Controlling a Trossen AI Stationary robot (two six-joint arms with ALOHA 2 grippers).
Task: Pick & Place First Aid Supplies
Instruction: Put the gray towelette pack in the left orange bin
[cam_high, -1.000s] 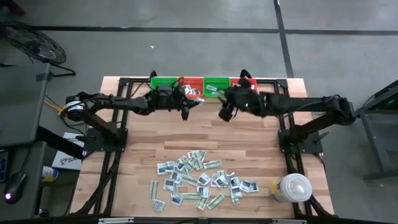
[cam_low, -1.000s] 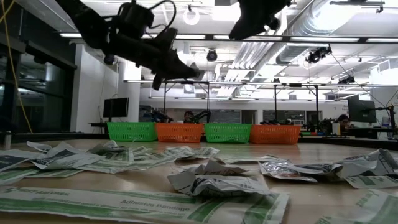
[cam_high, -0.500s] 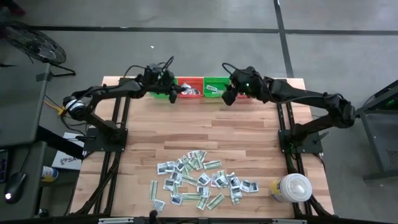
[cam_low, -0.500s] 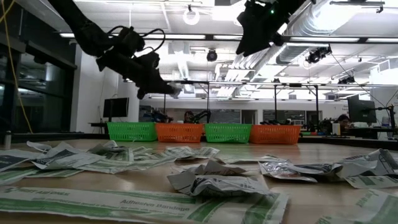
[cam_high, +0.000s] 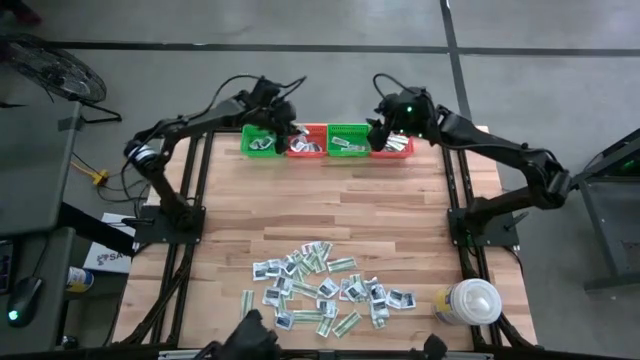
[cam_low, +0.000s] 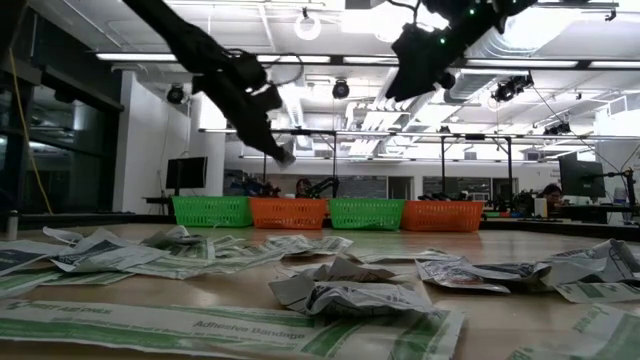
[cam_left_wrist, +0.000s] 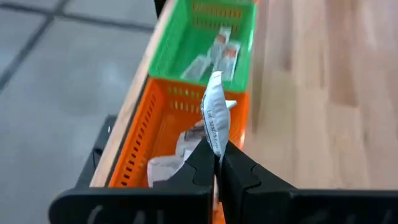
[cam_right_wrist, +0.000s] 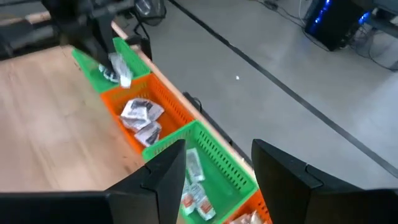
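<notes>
Left wrist view showed the left gripper (cam_left_wrist: 217, 163) pinching a white packet (cam_left_wrist: 214, 119) above the orange basket (cam_left_wrist: 163, 126). The right gripper (cam_right_wrist: 214, 163) hung spread apart over the baskets.

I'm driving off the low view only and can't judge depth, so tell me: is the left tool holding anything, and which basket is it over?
Observer: Yes. The left tool is shut on a white packet, held on edge.
Operator: Over which basket?
Observer: By the left wrist view it looks to be over the orange basket beside the end green basket.
Operator: And the right tool?
Observer: The right tool is open and empty, above the basket row.
</notes>
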